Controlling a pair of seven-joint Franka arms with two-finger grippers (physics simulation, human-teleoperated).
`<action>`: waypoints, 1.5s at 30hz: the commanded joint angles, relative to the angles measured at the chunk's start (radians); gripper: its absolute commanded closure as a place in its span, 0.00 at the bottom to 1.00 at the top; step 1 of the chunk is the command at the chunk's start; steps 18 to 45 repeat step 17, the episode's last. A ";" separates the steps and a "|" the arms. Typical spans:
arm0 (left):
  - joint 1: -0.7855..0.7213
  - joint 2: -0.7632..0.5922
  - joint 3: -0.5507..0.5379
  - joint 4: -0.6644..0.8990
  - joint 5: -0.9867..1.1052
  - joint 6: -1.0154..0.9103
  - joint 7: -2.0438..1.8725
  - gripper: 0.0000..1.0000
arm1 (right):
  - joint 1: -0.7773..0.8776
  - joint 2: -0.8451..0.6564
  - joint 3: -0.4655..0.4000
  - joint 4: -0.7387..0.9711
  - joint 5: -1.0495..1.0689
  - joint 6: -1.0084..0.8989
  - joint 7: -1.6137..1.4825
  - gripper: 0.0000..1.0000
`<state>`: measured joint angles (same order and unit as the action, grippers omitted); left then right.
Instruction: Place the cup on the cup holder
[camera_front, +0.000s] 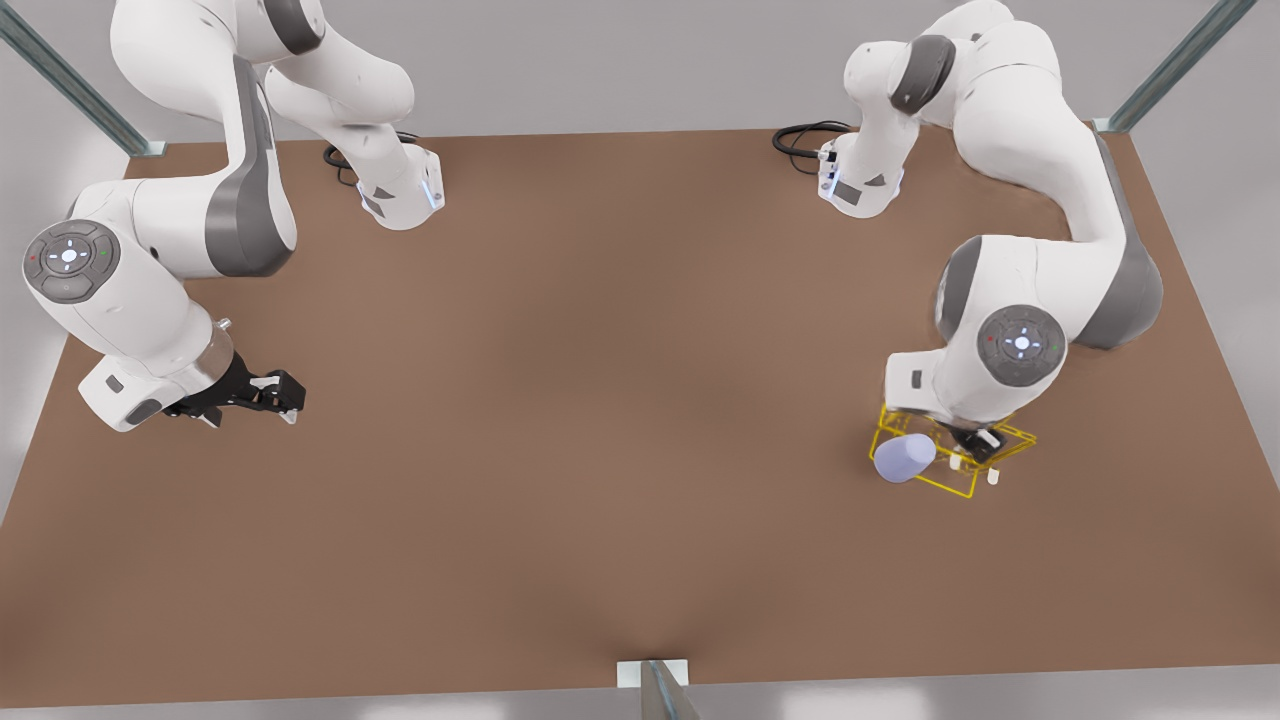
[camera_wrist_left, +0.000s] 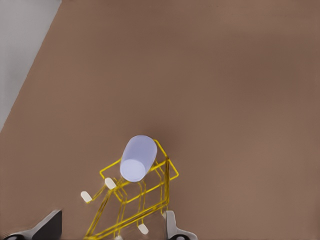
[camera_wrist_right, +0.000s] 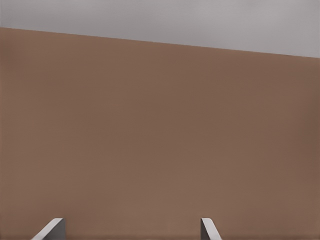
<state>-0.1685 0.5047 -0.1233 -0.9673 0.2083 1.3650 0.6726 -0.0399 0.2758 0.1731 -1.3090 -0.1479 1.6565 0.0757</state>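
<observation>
The lavender-blue cup (camera_front: 905, 457) rests tilted on the yellow wire cup holder (camera_front: 1020, 437), at the holder's end toward the front view's left. My left gripper (camera_front: 975, 440) hovers just over the holder, beside the cup and apart from it, open with nothing between its fingers. The left wrist view shows the cup (camera_wrist_left: 137, 158) leaning on the cup holder (camera_wrist_left: 167, 185) among white-tipped pegs, beyond the open left gripper (camera_wrist_left: 112, 216). My right gripper (camera_front: 285, 395) waits open at the front view's left, over bare table; its fingers (camera_wrist_right: 207, 227) stand wide apart.
The brown table (camera_front: 600, 400) spreads wide between the two arms. Both arm bases (camera_front: 400, 195) stand at the far edge with black cables beside them. A metal post (camera_front: 655, 690) rises at the near edge.
</observation>
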 joint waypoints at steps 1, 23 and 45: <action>0.017 -0.184 0.023 -0.141 -0.168 0.048 -0.697 0.00 | 0.000 -0.001 0.000 0.001 0.001 0.002 -0.001 0.00; -0.022 -0.488 0.096 -0.533 -0.167 0.189 -0.565 0.00 | -0.012 -0.001 -0.003 -0.001 -0.002 0.000 0.001 0.00; -0.022 -0.488 0.096 -0.533 -0.167 0.189 -0.565 0.00 | -0.012 -0.001 -0.003 -0.001 -0.002 0.000 0.001 0.00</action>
